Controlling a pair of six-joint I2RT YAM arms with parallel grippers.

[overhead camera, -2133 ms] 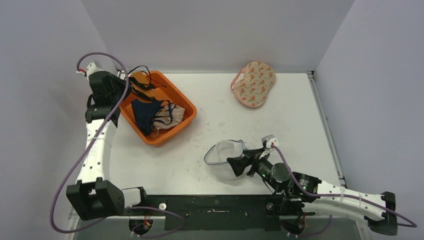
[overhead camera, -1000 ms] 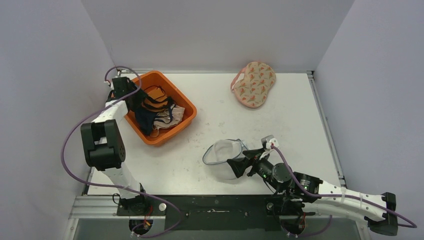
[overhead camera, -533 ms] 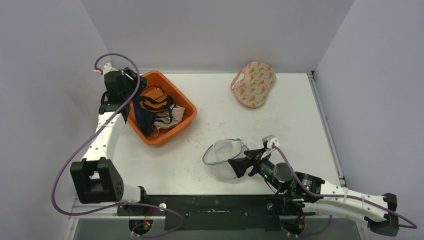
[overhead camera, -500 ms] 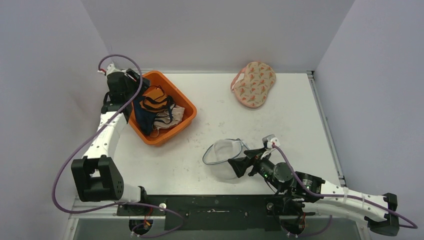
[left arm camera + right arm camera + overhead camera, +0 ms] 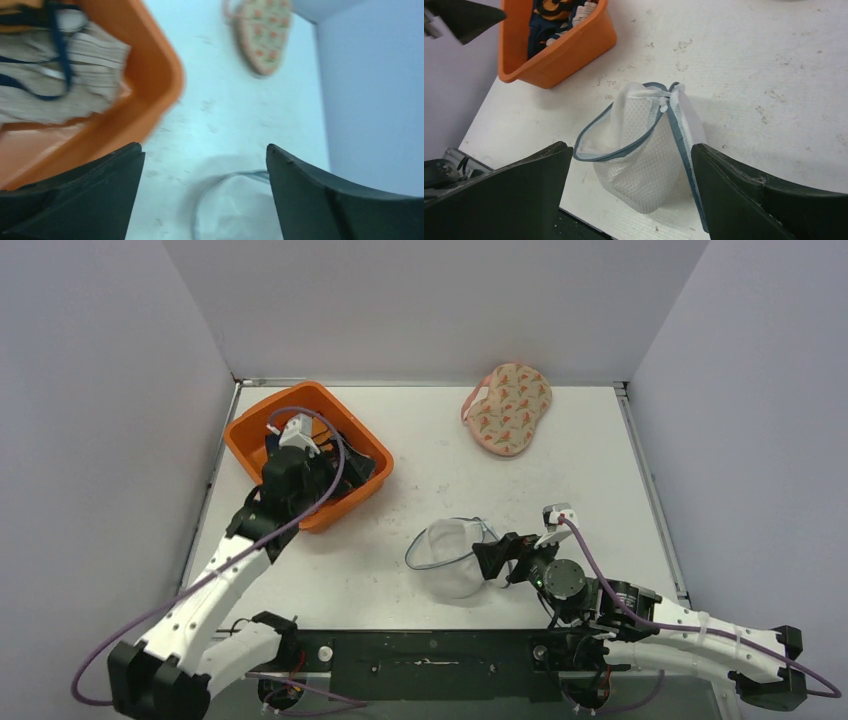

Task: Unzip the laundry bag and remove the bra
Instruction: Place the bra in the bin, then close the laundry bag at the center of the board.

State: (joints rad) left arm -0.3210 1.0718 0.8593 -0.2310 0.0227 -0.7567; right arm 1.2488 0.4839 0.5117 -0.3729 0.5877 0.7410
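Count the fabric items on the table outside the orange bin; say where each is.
2. The white mesh bag lies unzipped before the right gripper; the floral pouch lies at the far edge. None look hidden.

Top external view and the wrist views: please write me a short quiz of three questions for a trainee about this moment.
1. Fill the gap: the right gripper, facing the laundry bag, is ____.
2. Where does the patterned item lie? A inside the laundry bag; B on the table, far side; C in the right gripper.
3. True or false: the orange bin holds clothes.
Key: 1 open; 2 B; 3 true.
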